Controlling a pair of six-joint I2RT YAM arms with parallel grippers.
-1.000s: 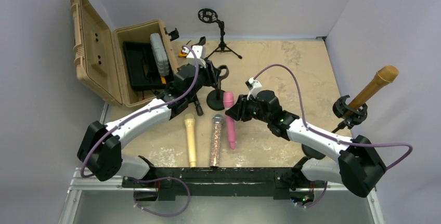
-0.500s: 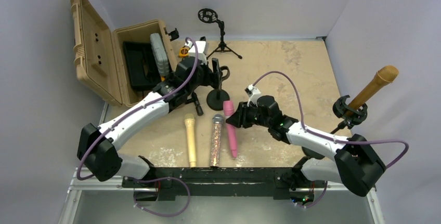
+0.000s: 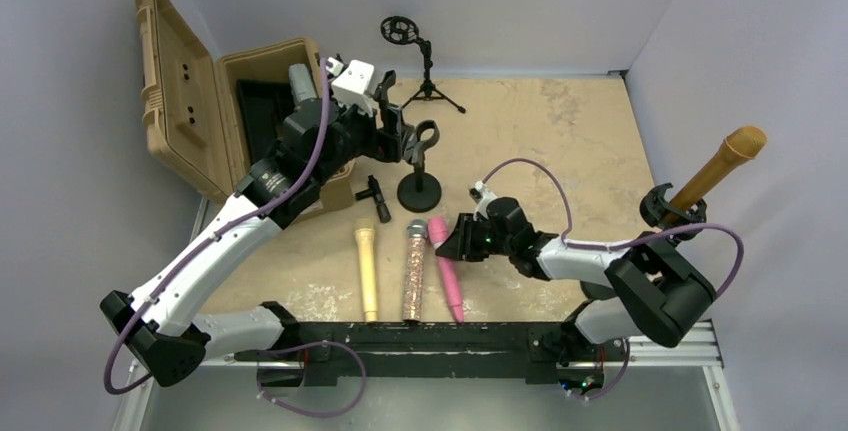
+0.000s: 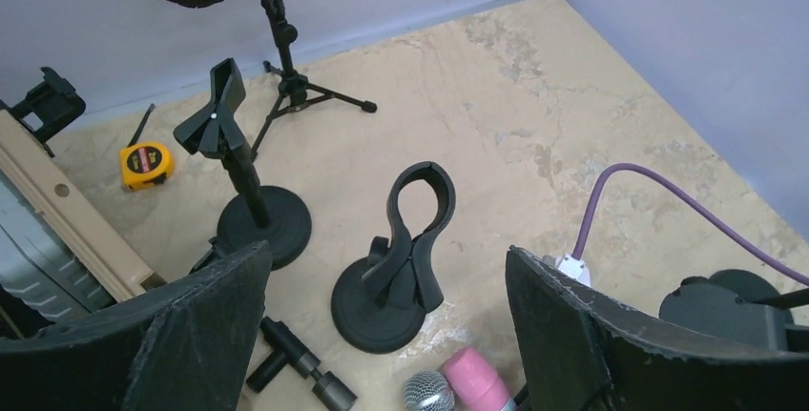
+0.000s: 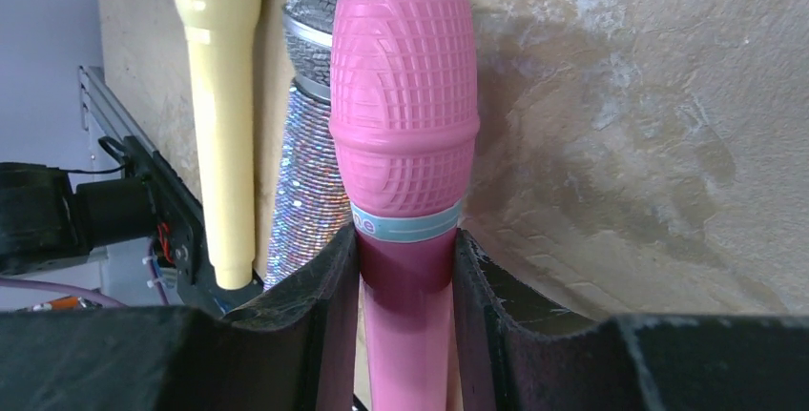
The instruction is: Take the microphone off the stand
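- Showing the placing step: the right gripper (image 3: 458,238) is clenched around the handle of the pink microphone (image 3: 448,276), lower centre of the overhead view, just right of the glitter microphone (image 3: 413,271).
- The round-base stand (image 3: 420,189), centre frame, carries an empty clip (image 4: 421,196); removal is judged complete.
- The left gripper (image 3: 393,131), upper left of centre, hovers above the stand with fingers spread wide, grasping nothing.
- Whether the pink microphone rests fully on the tabletop cannot be told (the wrist view shows it lying close along the surface).
- Next move, as judged: lower if needed, release the right fingers, and withdraw straight back so the handle does not roll into its neighbour.
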